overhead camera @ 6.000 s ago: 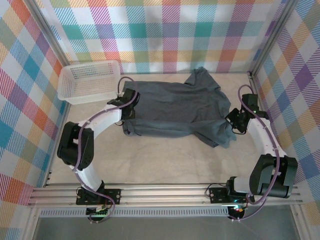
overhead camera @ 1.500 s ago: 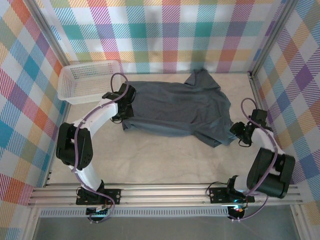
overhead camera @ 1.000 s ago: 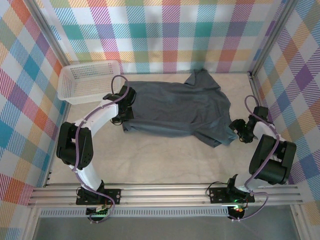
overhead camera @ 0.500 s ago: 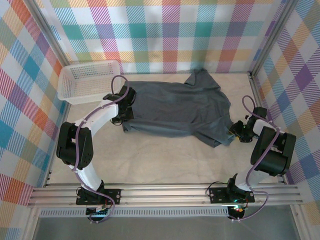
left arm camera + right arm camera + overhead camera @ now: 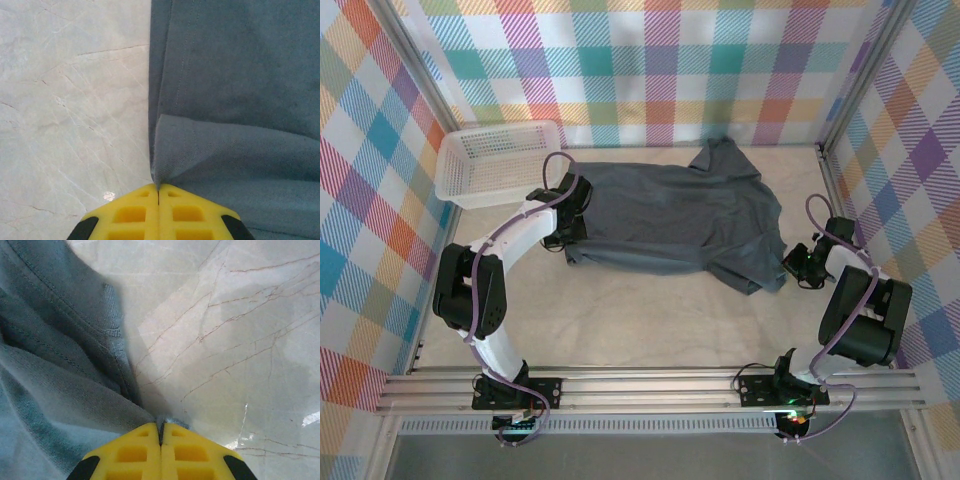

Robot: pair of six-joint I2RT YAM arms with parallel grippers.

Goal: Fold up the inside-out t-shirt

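Two grippers are pressed together, each pinching the dark slate blue-grey cloth t-shirt [image 5: 670,215]: the left gripper [image 5: 158,188] on a folded left edge, the right gripper [image 5: 161,426] on a thin tuft at the right edge. The pinched cloth is hidden between the yellow pads [image 5: 142,197], which each wrist view cuts off. The t-shirt lies spread on the pale marbled table [image 5: 650,320]; the white plastic lattice basket [image 5: 495,192] stands near its far-left corner.
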